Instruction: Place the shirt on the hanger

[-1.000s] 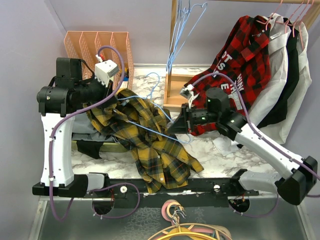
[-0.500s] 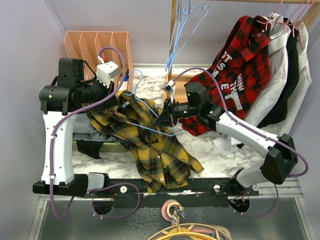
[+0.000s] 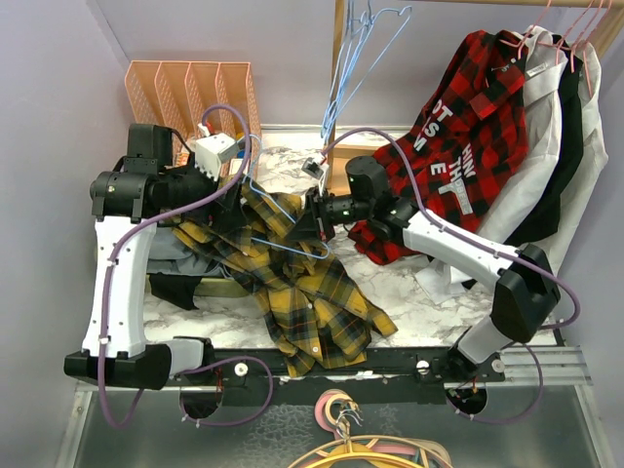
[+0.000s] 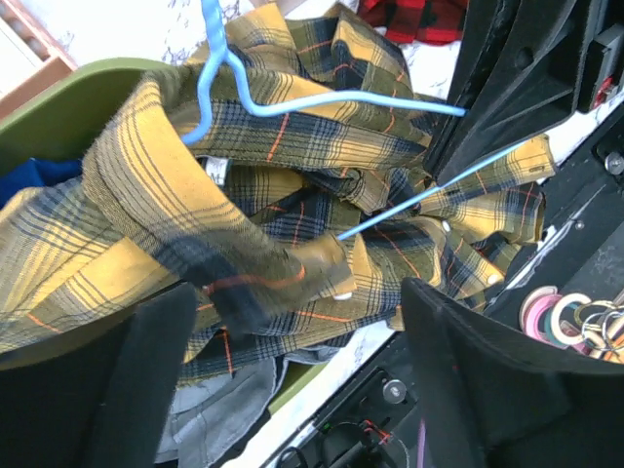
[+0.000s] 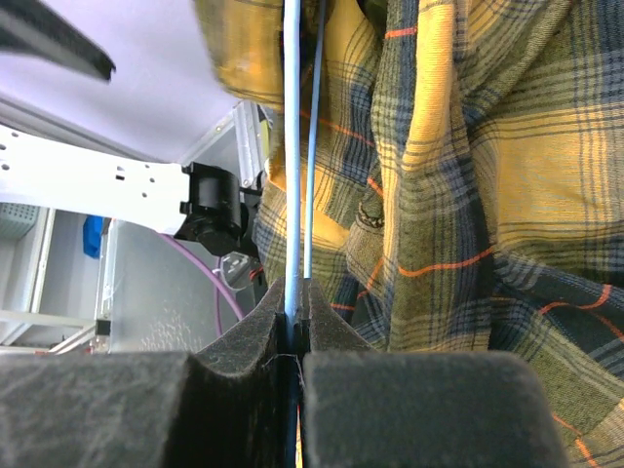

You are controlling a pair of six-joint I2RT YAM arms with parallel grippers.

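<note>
The mustard and dark plaid shirt (image 3: pixel 302 292) lies crumpled across the marble table, its upper part bunched over a green bin. The light-blue wire hanger (image 3: pixel 283 246) runs into its folds, with the hook (image 3: pixel 255 166) sticking up at the back. My right gripper (image 3: pixel 310 216) is shut on the hanger's wire (image 5: pixel 292 175), and shirt cloth (image 5: pixel 468 195) hangs just beside the pads. My left gripper (image 4: pixel 297 292) stands wide open over the bunched shirt (image 4: pixel 156 214). A blurred fold sits between its spread fingers (image 4: pixel 146 390) without being pinched. The hanger (image 4: pixel 331 102) crosses the cloth ahead of it.
A pink file rack (image 3: pixel 190 93) stands at the back left. Spare blue hangers (image 3: pixel 356 58) hang on a wooden stand (image 3: pixel 341 175). A red plaid shirt (image 3: pixel 468 127) and other garments hang at the right. A grey cloth (image 3: pixel 161 258) lies in the green bin (image 4: pixel 68 107). Tape rolls (image 3: pixel 336 409) lie by the near edge.
My left gripper has opened and let go of the shirt. My right gripper has carried the hanger leftward, deeper into the shirt's folds.
</note>
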